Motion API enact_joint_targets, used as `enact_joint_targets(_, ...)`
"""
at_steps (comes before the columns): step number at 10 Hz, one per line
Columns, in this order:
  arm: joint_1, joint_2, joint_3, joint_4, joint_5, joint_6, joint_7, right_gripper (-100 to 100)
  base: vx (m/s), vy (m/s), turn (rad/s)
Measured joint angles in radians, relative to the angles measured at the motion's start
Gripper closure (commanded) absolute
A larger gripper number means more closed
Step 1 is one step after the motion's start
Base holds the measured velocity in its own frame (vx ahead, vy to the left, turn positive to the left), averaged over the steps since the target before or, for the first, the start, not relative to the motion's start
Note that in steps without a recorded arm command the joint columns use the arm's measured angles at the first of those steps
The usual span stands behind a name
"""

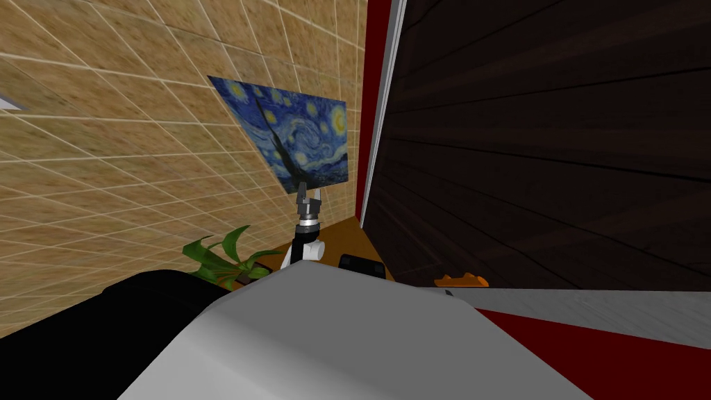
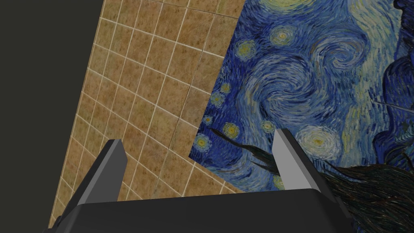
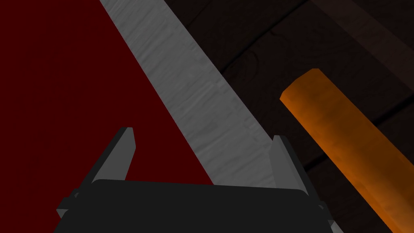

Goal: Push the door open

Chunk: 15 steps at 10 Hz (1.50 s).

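Door point(image 1: 541, 139) ran off head view's top & right edges. Orange handle point(image 3: 343, 133) was cut by right wrist view's edge; in head view only a sliver point(image 1: 460, 280) showed. Painting point(image 2: 315, 81) was cropped in left wrist view. Plant point(image 1: 226, 257) base was hidden. Left gripper point(image 1: 304, 189) was too small there to read.

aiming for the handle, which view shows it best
The right wrist view: the orange handle runs large across the door, past the open right gripper. The head view catches a small sliver of it. The left wrist view faces away.

Head steeply down; left wrist faces painting point(image 2: 307, 81), right wrist door point(image 3: 343, 44).
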<state>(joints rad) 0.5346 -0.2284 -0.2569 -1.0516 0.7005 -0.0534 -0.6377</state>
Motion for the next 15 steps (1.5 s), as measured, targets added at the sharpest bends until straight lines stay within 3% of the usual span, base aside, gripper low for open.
enact_joint_targets(2,0.03,-0.017,0.05,-0.043,-0.007,0.012,-0.026,-100,0.097,0.039,0.003)
enact_joint_targets(5,0.039,-0.023,0.053,-0.011,0.01,-0.037,-0.046,-100,0.111,0.001,-0.023)
enact_joint_targets(7,0.047,-0.04,0.073,-0.004,0.012,-0.039,-0.068,-100,0.041,0.002,0.019)
enact_joint_targets(9,0.046,-0.025,0.047,0.016,0.022,-0.068,-0.053,-100,0.012,-0.001,-0.028)
enact_joint_targets(10,0.037,-0.036,0.059,0.021,0.017,-0.062,-0.06,-100,-0.008,0.009,0.0)
enact_joint_targets(12,0.029,-0.028,0.051,0.026,0.021,-0.058,-0.054,-100,0.001,-0.005,0.003)
enact_joint_targets(13,0.061,-0.043,0.085,-0.023,0.013,-0.034,-0.074,-100,0.006,-0.005,0.018)
enact_joint_targets(15,0.066,-0.032,0.072,-0.024,0.017,-0.041,-0.068,-100,-0.011,-0.009,-0.003)
